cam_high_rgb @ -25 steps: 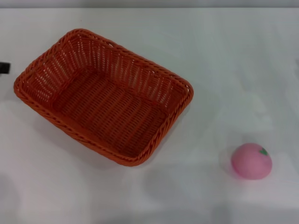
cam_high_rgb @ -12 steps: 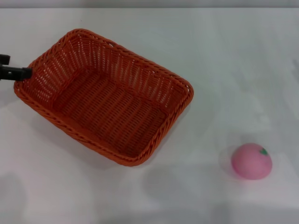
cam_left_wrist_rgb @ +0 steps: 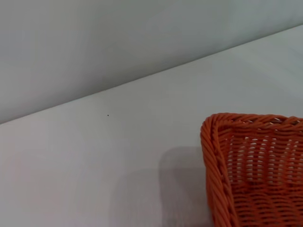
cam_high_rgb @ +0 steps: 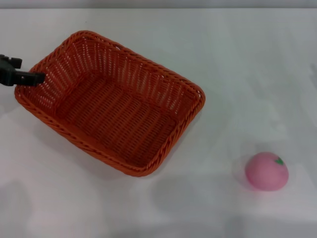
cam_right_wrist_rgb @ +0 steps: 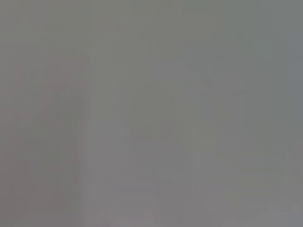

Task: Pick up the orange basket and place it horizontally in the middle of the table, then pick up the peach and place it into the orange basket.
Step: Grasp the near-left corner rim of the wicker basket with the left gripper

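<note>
Nearest the robot on the white table [cam_high_rgb: 233, 54], one pink peach [cam_high_rgb: 266, 170] sits alone toward the right, green leaf up, well apart from everything else. Beyond it and to the left lies one orange basket [cam_high_rgb: 111, 104], empty, open side up and set at a slant to the table's edges rather than square to them, occupying the left half instead of the middle. At the basket's far-left corner, the left gripper [cam_high_rgb: 29, 78] reaches in from the edge of the head view, a dark fingertip at or just over the braided rim; whether its fingers are apart or together cannot be told from either view. The left wrist view shows only that same basket corner [cam_left_wrist_rgb: 251, 165] and bare tabletop behind it. The right gripper appears nowhere, its wrist view a blank grey.

Risks, as judged from this moment: a grip on one corner of a wide, light basket could let it swing or tip when lifted, or slip from the rim altogether. A fingertip pushing the rim rather than straddling it may simply shove the basket to the right. Set down unturned, the basket would remain slanted. The round peach could roll if the table is bumped.

Count: one basket, one peach, one gripper in view.
</note>
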